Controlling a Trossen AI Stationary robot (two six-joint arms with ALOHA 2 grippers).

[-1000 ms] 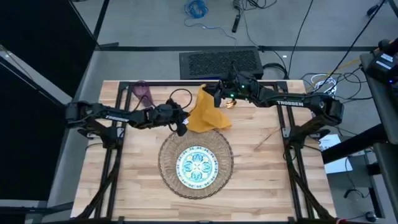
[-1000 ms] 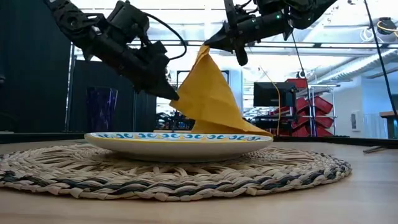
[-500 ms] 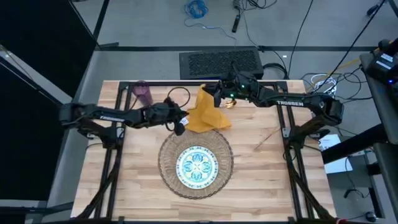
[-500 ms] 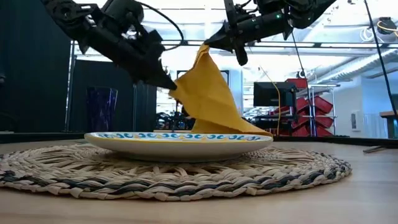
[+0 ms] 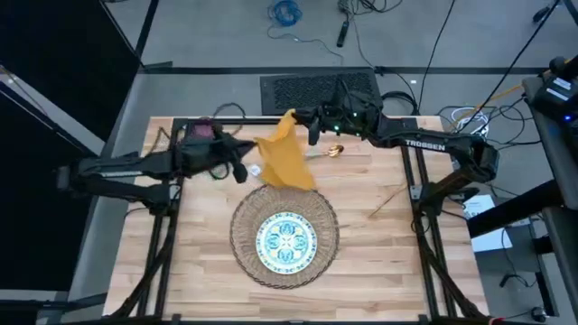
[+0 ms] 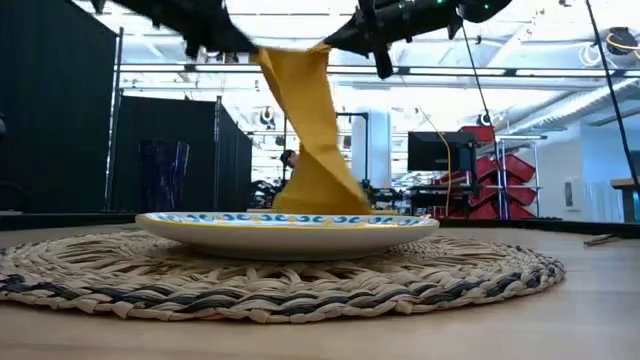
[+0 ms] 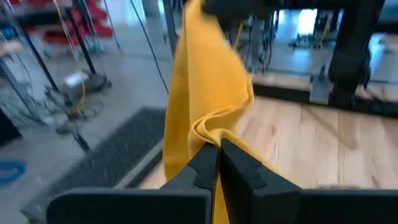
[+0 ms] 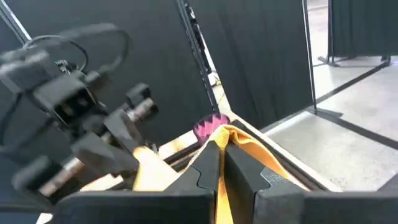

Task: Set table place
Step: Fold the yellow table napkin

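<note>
Napkin (image 5: 282, 161) lifted higher; L end effector (image 5: 246, 171) & R end effector (image 5: 308, 124) both pinch it.

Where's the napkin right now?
In the high view the napkin hangs above the table's far middle, stretched between the left gripper and right gripper, its lower edge near the placemat's far rim.

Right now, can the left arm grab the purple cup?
Probably not yet. The left gripper is shut on the napkin, stretched between it and the right gripper. The cup stands close by, with nothing blocking it, but the left gripper must let go first.
</note>
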